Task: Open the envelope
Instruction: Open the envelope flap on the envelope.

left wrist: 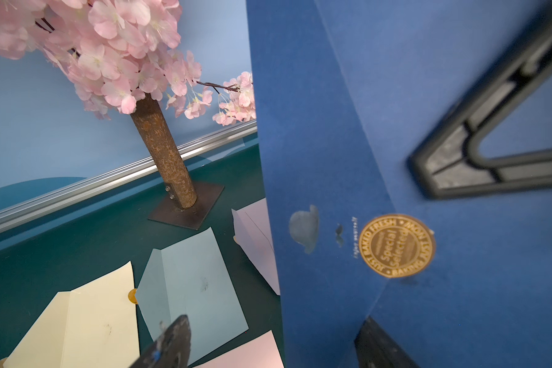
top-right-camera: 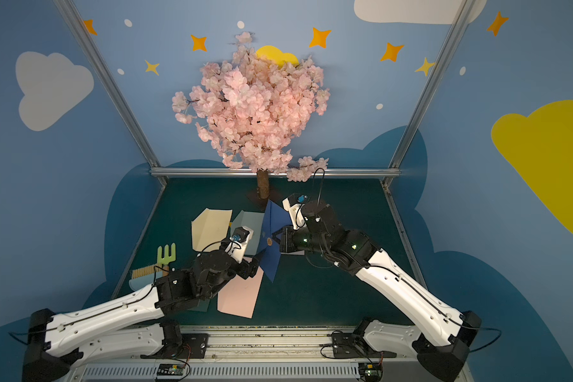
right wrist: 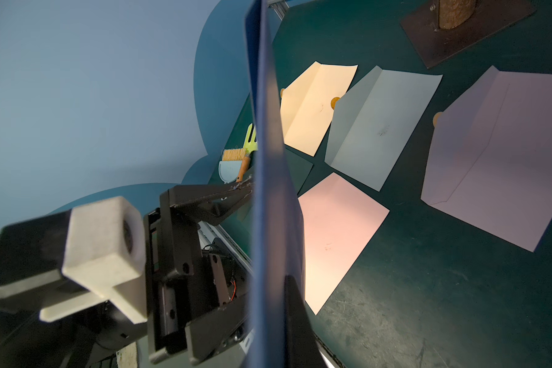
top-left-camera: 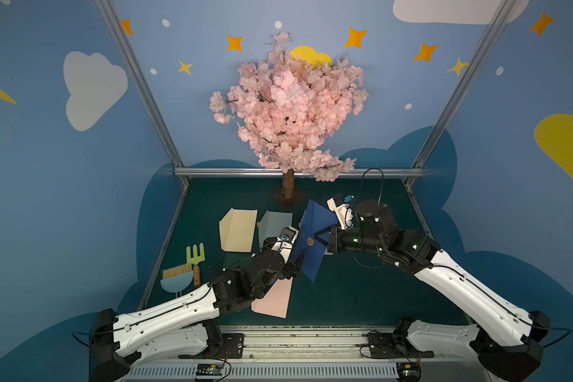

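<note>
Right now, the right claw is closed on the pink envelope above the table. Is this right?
Not pink. The right claw is closed on the dark blue envelope above the table; the pink envelope lies flat on it. Both top views show this.

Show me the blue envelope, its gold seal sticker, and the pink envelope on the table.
blue envelope [top-left-camera: 315, 218]: a top view, upper part of its face.
gold seal sticker [left wrist: 396, 246]: left wrist view, sticker's centre.
pink envelope [right wrist: 337, 235]: right wrist view, middle of its face.
</note>
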`<state>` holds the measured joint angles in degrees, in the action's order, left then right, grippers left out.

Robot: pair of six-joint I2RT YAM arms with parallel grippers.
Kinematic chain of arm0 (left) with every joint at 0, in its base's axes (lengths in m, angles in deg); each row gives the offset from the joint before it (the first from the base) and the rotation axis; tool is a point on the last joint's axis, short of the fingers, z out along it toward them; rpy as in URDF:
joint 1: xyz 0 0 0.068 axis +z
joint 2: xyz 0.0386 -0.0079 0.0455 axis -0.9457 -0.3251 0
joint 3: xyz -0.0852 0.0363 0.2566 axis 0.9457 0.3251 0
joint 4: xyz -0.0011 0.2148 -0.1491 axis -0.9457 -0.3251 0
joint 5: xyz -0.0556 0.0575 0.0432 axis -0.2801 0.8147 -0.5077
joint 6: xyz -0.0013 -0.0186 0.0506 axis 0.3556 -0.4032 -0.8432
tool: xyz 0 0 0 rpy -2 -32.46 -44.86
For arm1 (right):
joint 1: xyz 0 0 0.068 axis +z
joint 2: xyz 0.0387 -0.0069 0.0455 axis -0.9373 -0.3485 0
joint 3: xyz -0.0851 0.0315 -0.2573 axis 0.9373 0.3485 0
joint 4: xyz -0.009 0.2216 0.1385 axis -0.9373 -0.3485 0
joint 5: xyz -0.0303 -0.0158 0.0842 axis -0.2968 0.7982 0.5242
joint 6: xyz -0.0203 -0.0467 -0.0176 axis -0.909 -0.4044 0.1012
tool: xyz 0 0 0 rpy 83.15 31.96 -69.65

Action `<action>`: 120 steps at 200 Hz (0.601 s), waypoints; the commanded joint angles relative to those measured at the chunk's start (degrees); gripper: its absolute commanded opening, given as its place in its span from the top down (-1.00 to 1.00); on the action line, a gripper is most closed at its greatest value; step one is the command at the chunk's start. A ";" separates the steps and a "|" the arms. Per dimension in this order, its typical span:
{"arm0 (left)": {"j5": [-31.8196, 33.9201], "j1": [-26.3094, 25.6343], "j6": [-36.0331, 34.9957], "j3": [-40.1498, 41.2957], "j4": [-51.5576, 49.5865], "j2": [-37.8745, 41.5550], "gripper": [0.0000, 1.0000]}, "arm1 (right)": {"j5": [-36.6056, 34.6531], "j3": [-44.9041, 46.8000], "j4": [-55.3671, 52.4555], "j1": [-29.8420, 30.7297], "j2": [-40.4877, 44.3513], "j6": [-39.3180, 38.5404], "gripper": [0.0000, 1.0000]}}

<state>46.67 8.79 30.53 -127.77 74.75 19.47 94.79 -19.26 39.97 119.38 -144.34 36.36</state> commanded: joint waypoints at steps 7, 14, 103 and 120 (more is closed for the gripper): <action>0.00 0.71 -0.19 -2.30 2.47 -0.62 -0.61 | 1.65 0.71 -0.74 0.99 -0.39 0.20 1.00; -0.02 0.74 -0.19 -2.43 2.30 -0.87 -0.62 | 1.76 0.78 -0.66 0.97 -0.39 0.08 1.00; 0.47 0.89 -0.36 -2.77 2.13 -0.99 -0.61 | 1.92 0.93 -0.64 1.11 -0.39 0.20 1.00; 0.93 1.06 -0.28 -3.06 1.42 -0.99 -0.62 | 2.00 1.01 -0.50 1.12 -0.35 0.18 1.00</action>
<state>45.88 9.16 30.38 -128.29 74.95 18.23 94.79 -18.97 40.12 119.71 -144.58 36.36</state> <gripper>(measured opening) 0.807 0.048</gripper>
